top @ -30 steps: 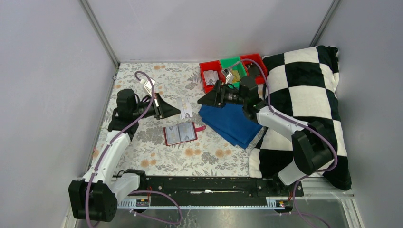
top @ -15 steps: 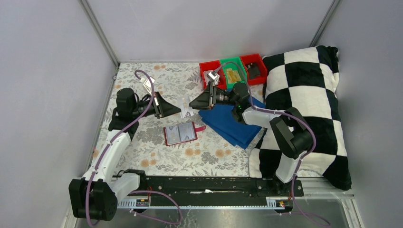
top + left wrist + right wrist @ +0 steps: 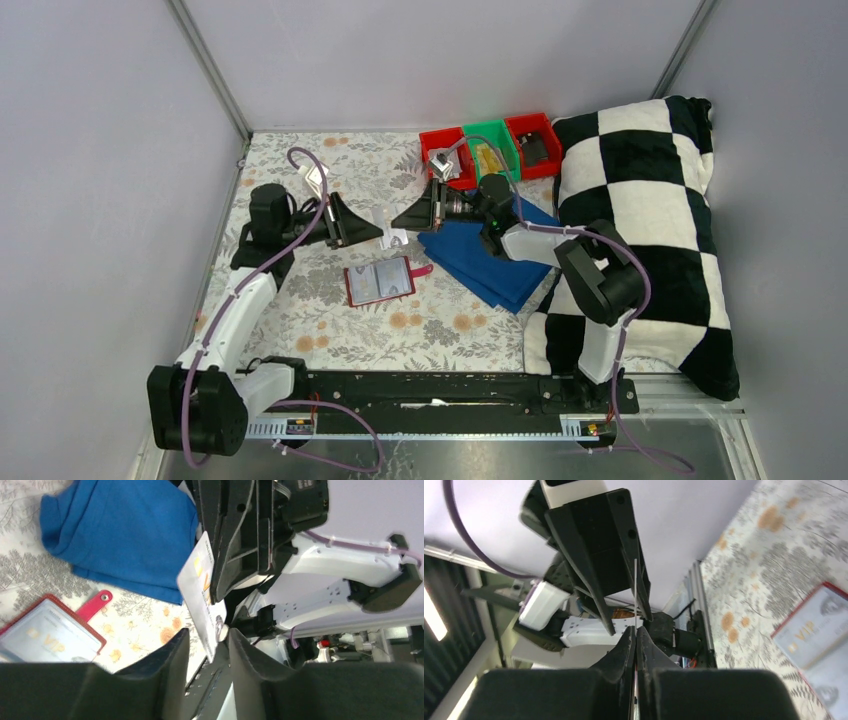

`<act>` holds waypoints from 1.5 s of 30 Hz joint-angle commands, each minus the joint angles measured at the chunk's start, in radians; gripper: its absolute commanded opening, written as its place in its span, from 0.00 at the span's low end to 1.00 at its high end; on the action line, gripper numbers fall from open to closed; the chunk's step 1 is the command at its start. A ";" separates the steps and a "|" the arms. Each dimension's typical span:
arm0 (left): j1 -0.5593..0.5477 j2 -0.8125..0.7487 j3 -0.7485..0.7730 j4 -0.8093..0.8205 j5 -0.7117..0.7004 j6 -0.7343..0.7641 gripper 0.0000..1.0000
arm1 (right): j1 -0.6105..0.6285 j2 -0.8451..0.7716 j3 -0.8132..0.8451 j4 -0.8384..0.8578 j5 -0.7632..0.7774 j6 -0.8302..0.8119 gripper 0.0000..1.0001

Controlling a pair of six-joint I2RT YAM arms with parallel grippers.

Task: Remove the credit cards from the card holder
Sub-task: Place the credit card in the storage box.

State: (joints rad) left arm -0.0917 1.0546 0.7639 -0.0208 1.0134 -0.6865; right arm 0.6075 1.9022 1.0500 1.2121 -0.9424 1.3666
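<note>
One pale card (image 3: 196, 587) sits clamped in the right pincer (image 3: 635, 632), left pincer (image 3: 207, 637) slightly parted around it

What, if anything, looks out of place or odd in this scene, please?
Only the pale card stands out: it hangs in mid-air, tilted, pinched by the right gripper and sitting between the parted jaws of the left gripper. Nothing looks spilled or damaged.
</note>
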 commanded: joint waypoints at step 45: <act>0.009 -0.106 0.005 -0.462 -0.403 0.206 0.81 | -0.263 0.726 1.419 -1.532 0.579 -0.963 0.00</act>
State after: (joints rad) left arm -0.0860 0.9623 0.7673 -0.5011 0.6079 -0.5125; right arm 0.3382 2.6076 2.4077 -0.3790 -0.3298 0.3645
